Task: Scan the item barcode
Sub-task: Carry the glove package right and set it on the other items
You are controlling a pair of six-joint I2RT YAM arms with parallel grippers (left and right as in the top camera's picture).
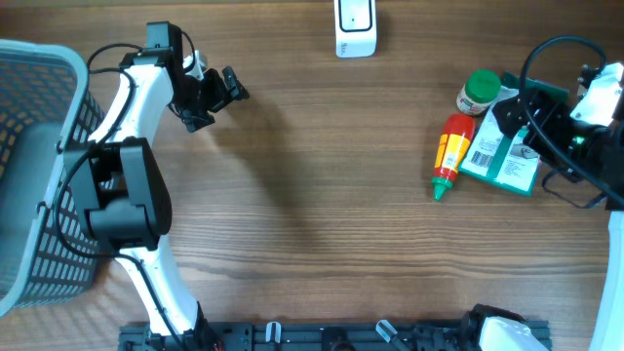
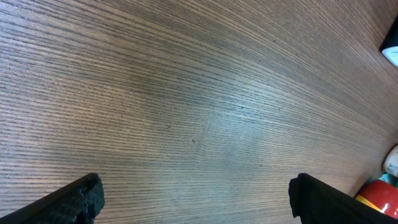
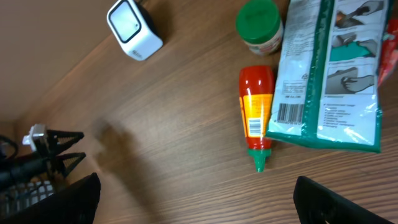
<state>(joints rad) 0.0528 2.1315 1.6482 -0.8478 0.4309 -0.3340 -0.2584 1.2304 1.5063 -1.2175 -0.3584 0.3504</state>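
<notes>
Four items lie at the table's right: a red sauce bottle (image 1: 451, 154) (image 3: 255, 109) with a green tip and a barcode on its label, a green-lidded jar (image 1: 479, 93) (image 3: 260, 26), a white-and-green packet (image 1: 502, 158) (image 3: 329, 74) showing a barcode, and another red item beside the packet. The white scanner (image 1: 355, 27) (image 3: 134, 28) stands at the far edge. My right gripper (image 1: 515, 122) (image 3: 199, 199) hovers open above the packet, holding nothing. My left gripper (image 1: 219, 105) (image 2: 196, 199) is open over bare wood at the far left, also with nothing in it.
A grey mesh basket (image 1: 39, 166) stands at the left edge beside the left arm. In the left wrist view the red bottle (image 2: 379, 194) and the jar (image 2: 392, 162) show at the lower right corner. Bare wood lies between the two arms.
</notes>
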